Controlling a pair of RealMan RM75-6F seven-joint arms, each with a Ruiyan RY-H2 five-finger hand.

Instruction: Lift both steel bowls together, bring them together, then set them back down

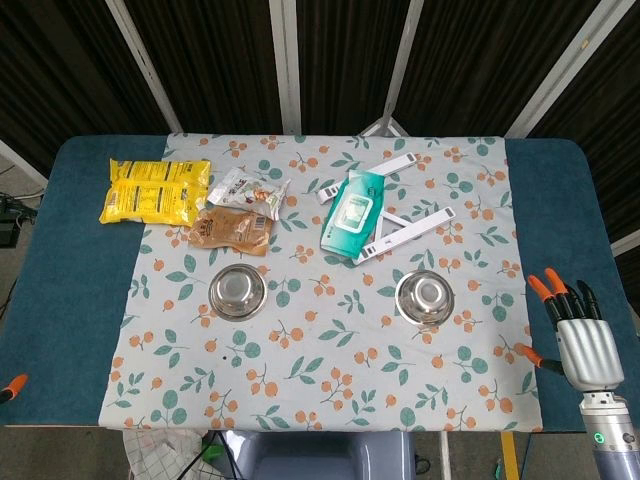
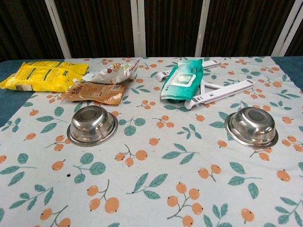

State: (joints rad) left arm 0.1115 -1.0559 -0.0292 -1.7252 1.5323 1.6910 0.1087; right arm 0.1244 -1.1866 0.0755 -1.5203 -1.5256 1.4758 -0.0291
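Even overhead light fell across the floral tablecloth (image 1: 330,370), casting only faint shadows; both steel bowls (image 2: 92,124) glinted softly, and the frames stayed sharp against a dark backdrop.

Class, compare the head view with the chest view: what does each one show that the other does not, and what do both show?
Only the head view shows the right hand, open at the table's right edge, and an orange fingertip at the left edge. Only the chest view shows the bowls' outer side walls. Both show the left steel bowl, right steel bowl, yellow bag, wipes pack and floral cloth.
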